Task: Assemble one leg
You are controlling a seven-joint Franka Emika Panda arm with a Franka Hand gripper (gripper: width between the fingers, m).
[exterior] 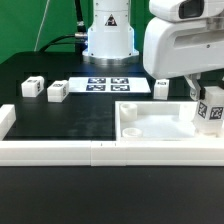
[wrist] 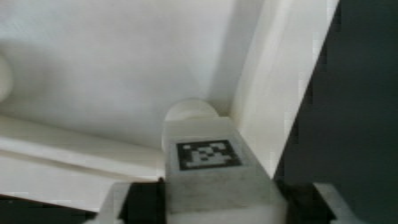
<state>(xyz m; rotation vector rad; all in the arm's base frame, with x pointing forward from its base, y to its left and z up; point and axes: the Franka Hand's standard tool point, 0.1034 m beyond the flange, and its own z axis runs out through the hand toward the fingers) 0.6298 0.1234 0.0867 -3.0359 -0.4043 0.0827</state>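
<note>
While gripper pinches leg | at panel corner | spare block well apart

Words, brands, numbers: none legible.
Tags on marker board, upper centre of exterior view: black-and-white square patterns, no characters.
Tag on leg, right edge: square pattern only.
Another tag, wrist view, leg: pixel grid, no text.
Tags on small white blocks, upper left: too small to read.

Green backdrop; black table.
</note>
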